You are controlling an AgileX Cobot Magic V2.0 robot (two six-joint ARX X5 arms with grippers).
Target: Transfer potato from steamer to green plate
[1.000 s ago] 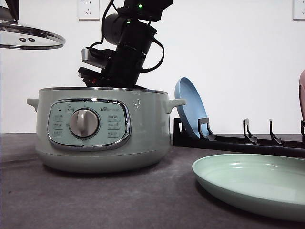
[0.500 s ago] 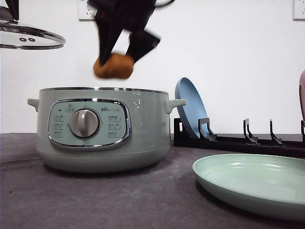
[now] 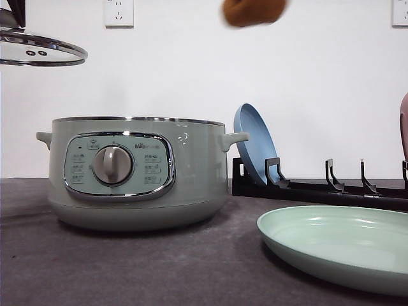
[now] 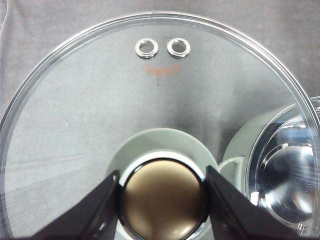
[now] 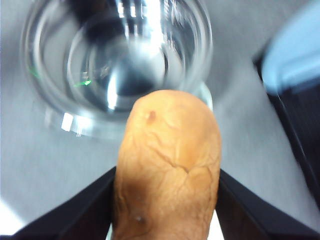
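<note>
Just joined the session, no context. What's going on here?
The right end effector is shut on the potato and holds it high in the air, above and to the right of the open steamer. The left end effector grips the knob of the glass lid, holding it up off to the left of the steamer. The green plate sits on the table at front right with nothing on it, so the potato has not been placed yet.

The left tool (image 4: 162,200) shows two broad, matte black fingers (image 4: 97,212), wedge-shaped and tapering inward, with smooth flat faces and faintly lighter edges. The right tool (image 5: 167,200) has the same plain black angled fingers (image 5: 85,212), unmarked and slightly blurred.
</note>
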